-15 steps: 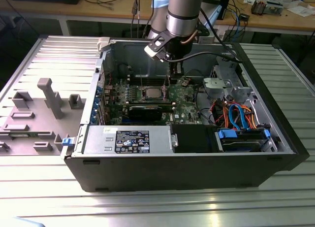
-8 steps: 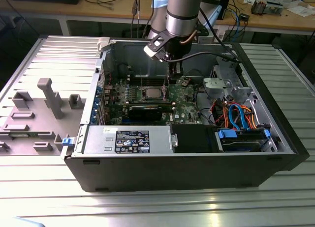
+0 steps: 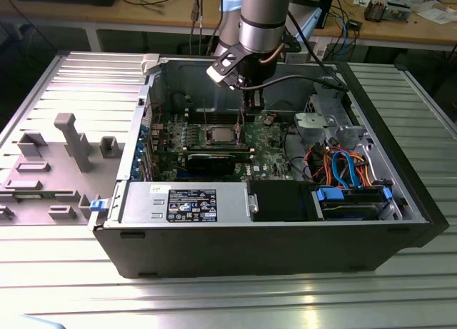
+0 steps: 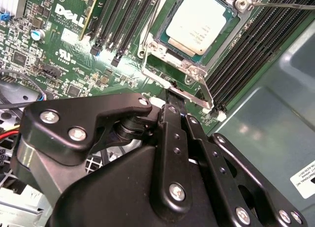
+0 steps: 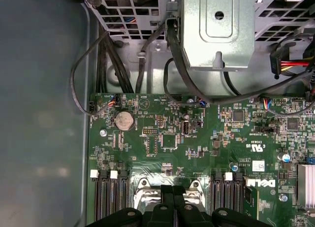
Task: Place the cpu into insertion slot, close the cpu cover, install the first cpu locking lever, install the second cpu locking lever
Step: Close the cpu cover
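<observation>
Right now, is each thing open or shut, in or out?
Computer case: open, insides showing.
Socket: filled.
Chip: sitting in the socket, shiny top showing.
Metal cover: raised open beside the chip.
Gripper: shut, tips right at the socket's edge.

Ribbed metal table, wooden bench behind.

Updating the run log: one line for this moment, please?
cpu seated | cpu cover raised open | gripper shut, at cover's edge
</observation>
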`<action>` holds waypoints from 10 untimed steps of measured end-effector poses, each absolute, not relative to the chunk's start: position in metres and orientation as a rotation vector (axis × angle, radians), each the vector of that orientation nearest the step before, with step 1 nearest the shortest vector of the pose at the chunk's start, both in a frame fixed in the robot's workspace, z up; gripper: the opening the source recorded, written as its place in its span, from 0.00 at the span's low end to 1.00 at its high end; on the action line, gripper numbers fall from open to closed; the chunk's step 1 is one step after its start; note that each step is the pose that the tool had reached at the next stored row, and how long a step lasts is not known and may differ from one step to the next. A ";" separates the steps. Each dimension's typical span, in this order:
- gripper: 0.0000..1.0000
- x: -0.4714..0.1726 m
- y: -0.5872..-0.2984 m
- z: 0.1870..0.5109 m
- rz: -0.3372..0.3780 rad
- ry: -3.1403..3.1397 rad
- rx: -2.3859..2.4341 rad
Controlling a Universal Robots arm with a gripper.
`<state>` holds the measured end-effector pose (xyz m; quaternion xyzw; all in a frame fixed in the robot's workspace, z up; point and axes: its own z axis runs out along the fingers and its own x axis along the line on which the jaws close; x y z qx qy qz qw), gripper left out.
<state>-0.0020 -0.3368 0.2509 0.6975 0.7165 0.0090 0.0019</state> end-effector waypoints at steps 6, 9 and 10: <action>0.11 -0.003 -0.337 0.251 0.028 2.248 2.189; 0.11 -0.004 -0.337 0.251 0.028 2.248 2.189; 0.11 -0.005 -0.337 0.251 0.028 2.248 2.189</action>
